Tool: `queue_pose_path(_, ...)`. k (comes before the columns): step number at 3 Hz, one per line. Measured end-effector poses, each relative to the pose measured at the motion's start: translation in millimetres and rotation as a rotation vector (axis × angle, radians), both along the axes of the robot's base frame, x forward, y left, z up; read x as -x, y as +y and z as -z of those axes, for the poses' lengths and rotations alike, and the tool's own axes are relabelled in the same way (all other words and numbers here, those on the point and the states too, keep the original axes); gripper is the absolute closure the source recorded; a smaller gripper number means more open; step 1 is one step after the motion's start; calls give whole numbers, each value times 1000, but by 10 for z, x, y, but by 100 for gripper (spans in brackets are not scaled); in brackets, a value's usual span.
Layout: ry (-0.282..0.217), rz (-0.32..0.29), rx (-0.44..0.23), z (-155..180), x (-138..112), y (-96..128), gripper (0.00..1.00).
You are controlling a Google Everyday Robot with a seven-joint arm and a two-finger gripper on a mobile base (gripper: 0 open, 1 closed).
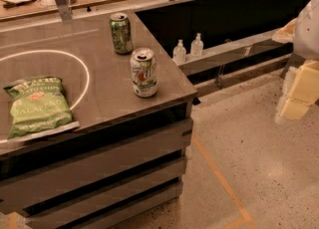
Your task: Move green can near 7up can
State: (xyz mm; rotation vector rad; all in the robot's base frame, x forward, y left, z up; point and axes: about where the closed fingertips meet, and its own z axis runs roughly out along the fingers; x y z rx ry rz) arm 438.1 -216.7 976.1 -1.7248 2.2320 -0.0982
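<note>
Hand [301, 91] far right; chips [37, 106] left of 7up can [144, 72]

The counter [107, 106] has a dark, flat top with a thin white ring marked on its left part. The green can [120, 34] stands upright at upper centre of the frame. The 7up can [143, 72] stands upright just below it, near but apart. A green chip bag [39, 106] lies flat at lower left, overlapping the ring's line. The end effector [299, 91] hangs at the right edge of the frame, off the counter.
</note>
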Motion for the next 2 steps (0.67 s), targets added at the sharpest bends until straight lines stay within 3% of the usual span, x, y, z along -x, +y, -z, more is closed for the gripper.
queue_pose_path(2,-16,-27,-9,-57,-98,80,0)
